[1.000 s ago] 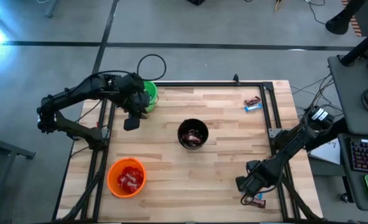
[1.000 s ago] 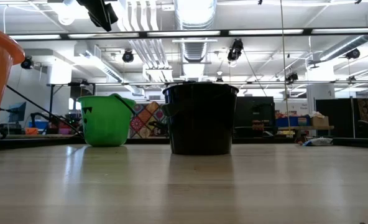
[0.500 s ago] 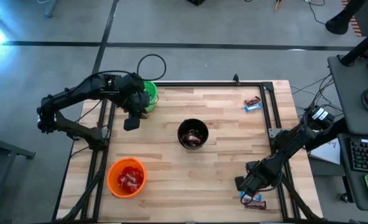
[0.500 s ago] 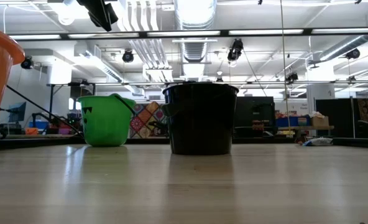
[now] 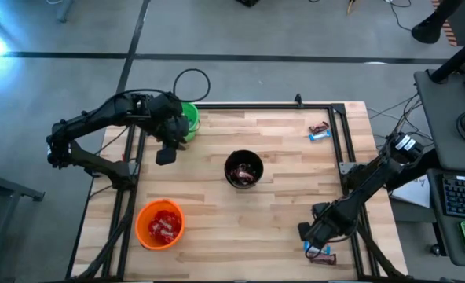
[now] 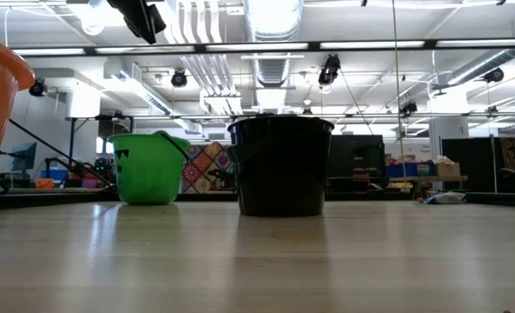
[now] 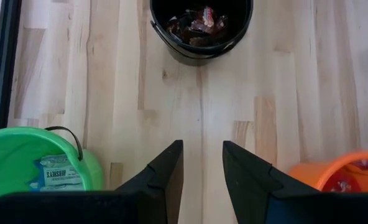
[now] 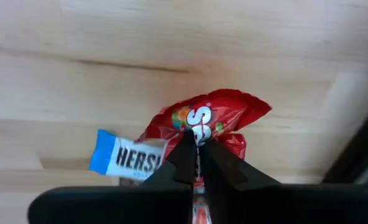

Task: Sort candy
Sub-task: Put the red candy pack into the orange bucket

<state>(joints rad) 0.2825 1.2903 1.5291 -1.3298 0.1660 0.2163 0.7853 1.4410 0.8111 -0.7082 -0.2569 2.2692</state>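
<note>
Between right gripper [image 8: 197, 163] jaws: crinkly red foil candy [image 8: 206, 118], on wood-plank table [image 8: 109, 37].

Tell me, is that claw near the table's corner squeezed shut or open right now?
Shut. The right gripper has its two dark fingers pinched together on the red candy packet, with a blue-and-white candy bar lying beside it.

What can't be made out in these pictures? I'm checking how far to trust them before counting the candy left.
- High view: the right gripper covers part of the candy pile at the near-right corner, so no count.
- Low view: the black cup hides its own contents behind its wall.
- Right wrist view: the fingers cover the middle of the red packet.
- Left wrist view: the green cup is cut off at the edge.
</note>
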